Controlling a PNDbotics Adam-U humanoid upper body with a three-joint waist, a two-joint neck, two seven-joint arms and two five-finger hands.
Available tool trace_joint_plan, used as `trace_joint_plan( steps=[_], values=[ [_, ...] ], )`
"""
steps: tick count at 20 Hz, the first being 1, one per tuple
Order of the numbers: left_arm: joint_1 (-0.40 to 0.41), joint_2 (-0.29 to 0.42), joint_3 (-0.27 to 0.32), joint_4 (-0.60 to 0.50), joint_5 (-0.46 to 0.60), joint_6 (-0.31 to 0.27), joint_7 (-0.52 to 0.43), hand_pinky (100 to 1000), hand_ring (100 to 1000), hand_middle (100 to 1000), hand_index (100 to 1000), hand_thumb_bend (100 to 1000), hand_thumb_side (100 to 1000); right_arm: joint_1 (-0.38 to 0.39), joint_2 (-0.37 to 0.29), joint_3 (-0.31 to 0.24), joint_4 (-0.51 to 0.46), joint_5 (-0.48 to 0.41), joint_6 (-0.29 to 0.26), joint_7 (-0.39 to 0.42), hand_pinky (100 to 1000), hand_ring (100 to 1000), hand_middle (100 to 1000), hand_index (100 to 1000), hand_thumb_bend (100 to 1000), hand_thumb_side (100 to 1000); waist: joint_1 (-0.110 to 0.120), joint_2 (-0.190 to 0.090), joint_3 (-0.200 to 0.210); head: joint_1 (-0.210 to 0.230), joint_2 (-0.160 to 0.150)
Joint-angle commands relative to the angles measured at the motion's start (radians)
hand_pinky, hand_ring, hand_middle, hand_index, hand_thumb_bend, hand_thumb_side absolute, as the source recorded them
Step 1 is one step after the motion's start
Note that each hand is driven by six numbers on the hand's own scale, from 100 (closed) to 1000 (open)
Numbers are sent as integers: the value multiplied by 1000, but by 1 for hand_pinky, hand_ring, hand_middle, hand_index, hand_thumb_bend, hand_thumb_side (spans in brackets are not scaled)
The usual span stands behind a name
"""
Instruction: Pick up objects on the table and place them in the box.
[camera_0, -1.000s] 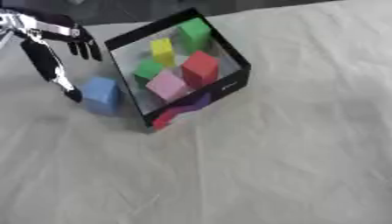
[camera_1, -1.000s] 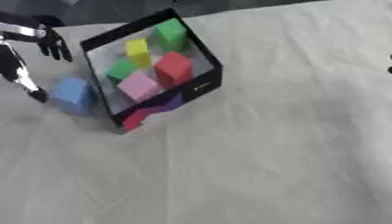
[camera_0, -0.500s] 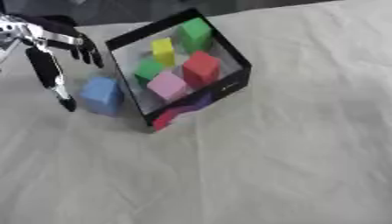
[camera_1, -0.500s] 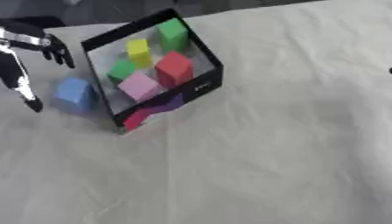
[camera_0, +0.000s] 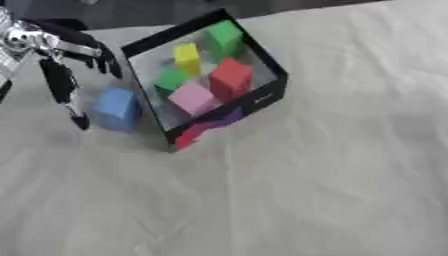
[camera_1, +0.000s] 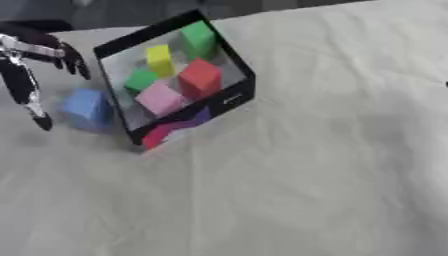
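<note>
White cloth covers the worktop (camera_0: 332, 165), wrinkled, otherwise bare on the near side. Left robot hand (camera_0: 61, 65) sits at far left, fingers spread and pointing down, holding nothing. Blue cube (camera_0: 116, 108) lies just to its right, between the fingers and the black box (camera_0: 262, 97), near or touching the box's outer wall, can't tell which. Box already holds yellow, green, red and pink blocks. Step in hand, my read: grasp the blue cube. Thumb and fingers should straddle it from above, and closing should avoid shoving it into the box wall. Then lift clear of the rim before moving right. Right robot hand not visible.
</note>
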Motion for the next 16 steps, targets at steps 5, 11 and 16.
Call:
trace_joint_plan(
  steps=[5, 11, 16],
  values=[
    [-32, -13, 21, 42, -76, -36, -8, 835, 835, 819, 859, 958, 246, -8, -18, -16, -4, 5, -3, 3, 734, 788, 673, 778, 239, 569, 7, -16, -2, 6, -13],
    [-33, -34, 20, 48, -83, -49, -8, 810, 809, 783, 840, 949, 230, -9, -15, -16, -3, 5, -3, 5, 734, 788, 673, 778, 237, 570, 6, -14, -1, 7, -13],
    [-33, -55, 24, 64, -93, -48, 31, 746, 732, 709, 792, 886, 136, -9, -14, -17, -2, 6, -3, 6, 734, 788, 672, 778, 234, 572, 3, -13, -2, 9, -14]
  ],
)
